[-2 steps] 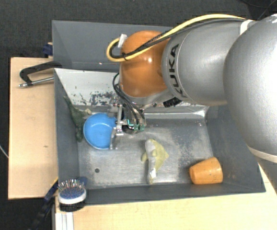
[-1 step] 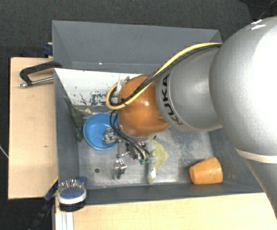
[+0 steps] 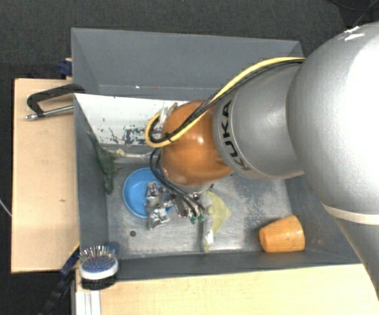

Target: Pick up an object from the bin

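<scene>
My gripper [image 3: 158,207] hangs below the orange wrist cover, low in the middle of the bin. It sits at the right edge of a round blue dish [image 3: 135,190] that lies on the bin floor, and partly covers that dish. Just right of the gripper lies a pale yellow, translucent crumpled thing [image 3: 217,214] with a thin white stick [image 3: 207,238] below it. Whether anything is held I cannot tell.
A dark green, long toy figure [image 3: 105,165] leans along the left wall. An orange cup [image 3: 282,234] lies on its side in the front right corner. A brush with a blue handle [image 3: 98,265] rests at the front left corner. The arm covers the bin's right side and part of its middle.
</scene>
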